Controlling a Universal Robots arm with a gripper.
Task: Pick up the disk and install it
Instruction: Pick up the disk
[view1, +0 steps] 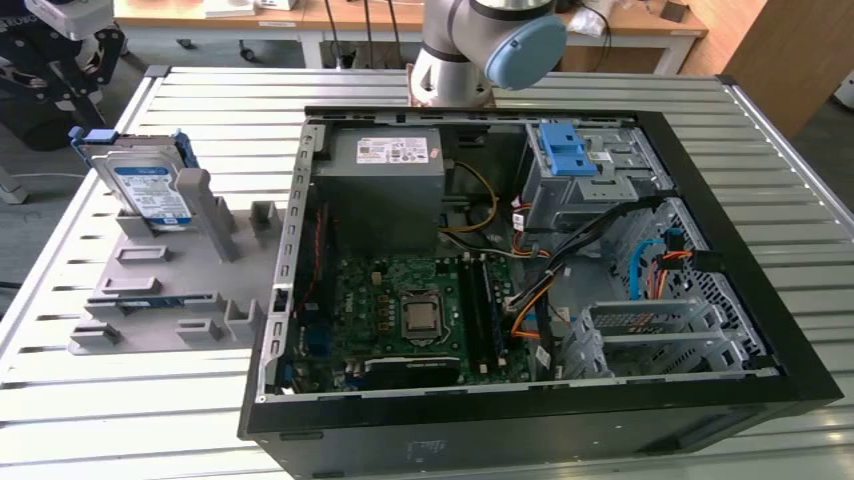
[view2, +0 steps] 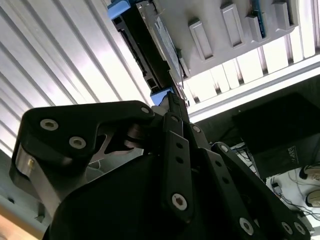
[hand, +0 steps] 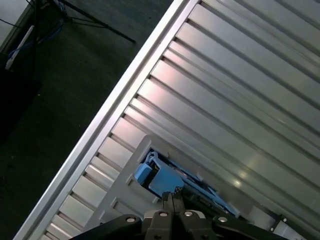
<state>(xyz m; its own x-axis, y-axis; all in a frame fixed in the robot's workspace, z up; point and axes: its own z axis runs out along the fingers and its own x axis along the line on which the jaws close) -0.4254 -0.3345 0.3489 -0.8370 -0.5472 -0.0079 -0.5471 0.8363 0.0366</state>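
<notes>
Exterior view: the bench (view1: 200, 100) is ribbed aluminium, long parallel slats with a dull sheen. Near its edge on the exterior view's left sits a matte grey plastic fixture (view1: 160, 290), blocky, with rectangular pockets and short posts. The disk (view1: 144, 185) stands on edge in the fixture's end toward the bench edge where the arm (view1: 467, 45) rises. It is tilted back slightly, a flat silver body in a blue plastic carrier frame, with the white-and-blue label facing us.

Beside the fixture lies an open black computer case (view1: 534, 440) holding a green motherboard (view1: 414, 310), a grey power-supply box (view1: 387, 190) and a blue latch (view1: 567, 150). The black tool (view1: 60, 70) hangs over the bench corner near the disk's upper end; we cannot judge contact here.

First wrist view: the tool's fingers lie together, pad to pad, with nothing clamped between them. Just past the tips we see the disk's moulded blue frame (hand: 160, 177). Glossy slats run diagonally, with a dark floor (hand: 50, 110) past the bench edge.

Second wrist view: this gives us the tool's jointed black links with round bolt heads. It also gives the disk's dark narrow side (view2: 145, 55) with blue corners at each end, and the fixture's raised pockets (view2: 225, 30) seen lengthwise.
</notes>
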